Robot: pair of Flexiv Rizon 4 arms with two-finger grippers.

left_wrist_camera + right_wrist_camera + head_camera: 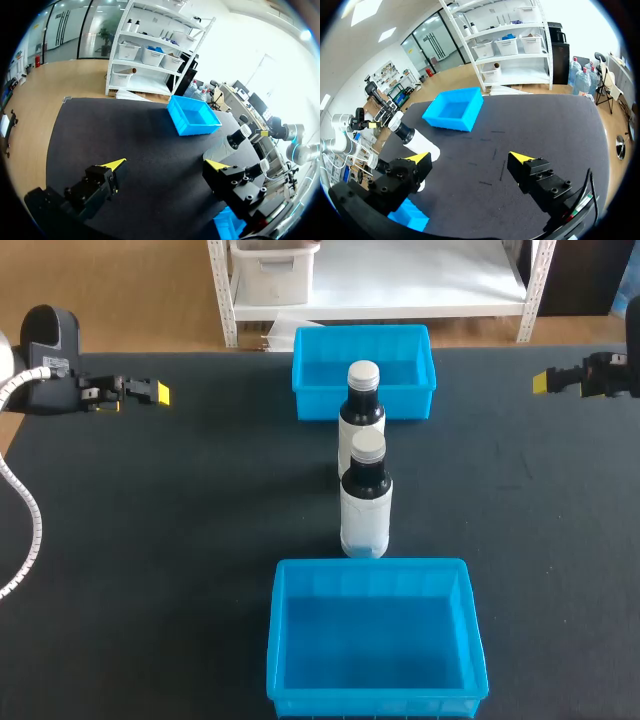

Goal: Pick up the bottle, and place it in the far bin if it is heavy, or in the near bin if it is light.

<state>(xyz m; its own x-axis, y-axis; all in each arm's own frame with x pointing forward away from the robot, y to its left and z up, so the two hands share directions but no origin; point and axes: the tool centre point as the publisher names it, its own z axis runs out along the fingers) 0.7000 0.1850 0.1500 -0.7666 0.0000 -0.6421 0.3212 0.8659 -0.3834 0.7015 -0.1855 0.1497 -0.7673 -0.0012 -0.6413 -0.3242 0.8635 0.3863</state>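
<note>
Two dark bottles with white labels and white caps stand upright in a row at the table's middle, the far bottle (361, 405) (234, 141) (415, 140) just behind the near bottle (366, 498). The far blue bin (363, 370) (193, 115) (454, 108) sits behind them and the near blue bin (375, 640) (227, 222) (410, 215) in front. My left gripper (152, 392) (166, 164) hovers open at the far left, well away from the bottles. My right gripper (548, 381) (470, 158) hovers open at the far right, nothing between its fingers.
The black table (180, 540) spreads wide on both sides of the bottle row. Both bins hold nothing.
</note>
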